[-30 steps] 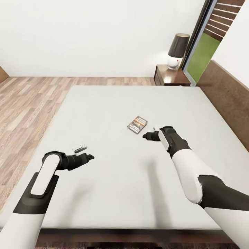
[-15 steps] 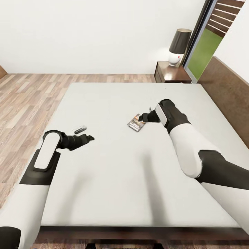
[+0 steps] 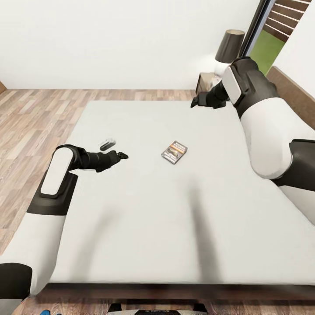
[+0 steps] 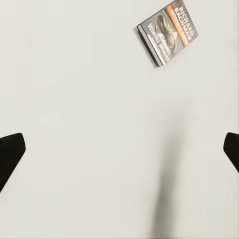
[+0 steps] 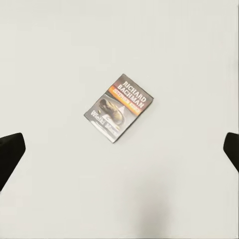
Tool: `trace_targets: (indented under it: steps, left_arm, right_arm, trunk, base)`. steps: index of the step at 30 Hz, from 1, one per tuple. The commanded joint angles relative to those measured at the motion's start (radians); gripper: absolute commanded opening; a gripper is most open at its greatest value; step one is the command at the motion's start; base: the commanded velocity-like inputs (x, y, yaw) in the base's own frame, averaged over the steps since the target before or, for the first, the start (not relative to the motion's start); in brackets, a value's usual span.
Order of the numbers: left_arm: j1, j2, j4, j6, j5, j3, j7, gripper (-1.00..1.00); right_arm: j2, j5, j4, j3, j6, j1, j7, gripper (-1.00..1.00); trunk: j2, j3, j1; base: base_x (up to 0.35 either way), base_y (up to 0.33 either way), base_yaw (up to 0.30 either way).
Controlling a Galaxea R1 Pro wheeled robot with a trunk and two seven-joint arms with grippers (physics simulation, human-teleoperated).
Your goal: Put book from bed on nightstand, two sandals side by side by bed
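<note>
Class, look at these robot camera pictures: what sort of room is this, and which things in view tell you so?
Most likely a bedroom. A large bed with a pale mattress takes up most of the head view, a lamp stands on a dark nightstand beside it, and a book lies on the mattress.

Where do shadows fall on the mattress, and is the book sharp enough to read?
Head view: two soft grey streaks cross the bed; the book is too small to read. Right wrist view: the book is sharp, lettering partly legible. Left wrist view: one dark streak below the book.
</note>
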State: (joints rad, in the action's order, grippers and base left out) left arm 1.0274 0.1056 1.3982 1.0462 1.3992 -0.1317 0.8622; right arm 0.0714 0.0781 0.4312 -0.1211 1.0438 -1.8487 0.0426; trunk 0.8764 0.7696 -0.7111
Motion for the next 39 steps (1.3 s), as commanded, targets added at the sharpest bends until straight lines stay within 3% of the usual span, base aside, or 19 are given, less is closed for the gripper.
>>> trace_targets:
  steps: [1,7,15,22,28,32,39]
  left_arm:
    - [0.014,-0.001,-0.01,0.001,0.013,-0.007,0.013,1.0]
    - [0.093,-0.007,-0.116,-0.001,0.015,-0.043,0.07,1.0]
    - [0.108,-0.023,-0.21,-0.011,-0.006,-0.056,0.078,1.0]
    - [0.105,-0.033,-0.224,-0.011,-0.075,-0.058,0.077,1.0]
    - [0.108,-0.034,-0.223,-0.01,-0.081,-0.06,0.076,1.0]
    - [0.113,-0.035,-0.207,-0.018,-0.082,-0.092,0.068,1.0]
    - [0.112,-0.034,-0.17,-0.053,-0.083,-0.107,0.064,1.0]
  right_arm:
    - [-0.007,0.007,0.001,-0.008,0.003,-0.009,0.005,1.0]
    - [-0.034,0.006,0.0,-0.008,0.003,-0.039,0.005,1.0]
    - [-0.032,0.006,0.002,-0.006,0.003,-0.041,0.005,1.0]
    - [-0.034,0.006,0.004,-0.002,0.003,-0.035,0.004,1.0]
    - [-0.033,0.006,0.006,-0.001,0.003,-0.034,0.004,1.0]
    - [-0.033,0.006,0.007,-0.001,0.003,-0.033,0.003,1.0]
    - [-0.032,0.006,0.007,0.0,0.003,-0.034,0.001,1.0]
  trunk:
    - [0.001,0.002,0.0]
    - [0.001,0.012,0.0]
    - [0.001,0.024,0.0]
    - [0.001,0.035,0.0]
    - [0.001,0.044,0.0]
    - [0.001,0.051,0.0]
    - [0.008,0.064,-0.004]
  base:
    - [0.0,0.0,0.0]
    - [0.0,0.0,0.0]
    - [0.007,0.0,0.0]
    - [0.033,0.0,0.0]
    - [0.004,0.0,0.0]
    - [0.0,0.0,0.0]
    - [0.0,0.0,0.0]
